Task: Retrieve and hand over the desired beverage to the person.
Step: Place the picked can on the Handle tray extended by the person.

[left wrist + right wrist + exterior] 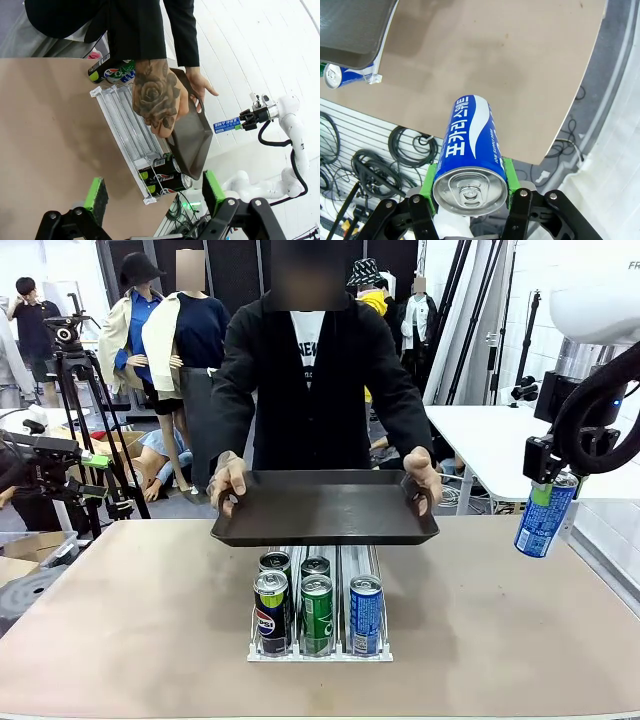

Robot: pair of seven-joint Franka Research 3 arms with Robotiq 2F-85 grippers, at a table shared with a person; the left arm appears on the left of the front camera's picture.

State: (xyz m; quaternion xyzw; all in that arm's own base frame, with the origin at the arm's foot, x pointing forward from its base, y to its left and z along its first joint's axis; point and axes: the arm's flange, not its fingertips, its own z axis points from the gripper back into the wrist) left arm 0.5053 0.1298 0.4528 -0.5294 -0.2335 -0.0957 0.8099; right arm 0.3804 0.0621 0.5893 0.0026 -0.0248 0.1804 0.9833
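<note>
Hanging in the air by the right edge of the flat tan table (120, 620), the right gripper (553, 490) squeezes a tall blue and white drink can (545, 520). Its green pads press on both sides of the can near the silver top, and the can points down, a little tilted.

The person in the black jacket and white T-shirt (305, 370) stands at the far side of the table. One hand (228, 480) and the other hand (422, 478) hold the ends of a dark flat tray (325, 510). The tray is lifted over the back of a clear plastic rack with lanes (320, 651). The blue can is well apart from the tray.

In the rack's front row stand a black can (270, 612), a green can (317, 614) and a small blue can (365, 614). Two more cans stand behind them.

The left gripper (155, 192) is off at the left side, its jaws wide apart and holding nothing.
</note>
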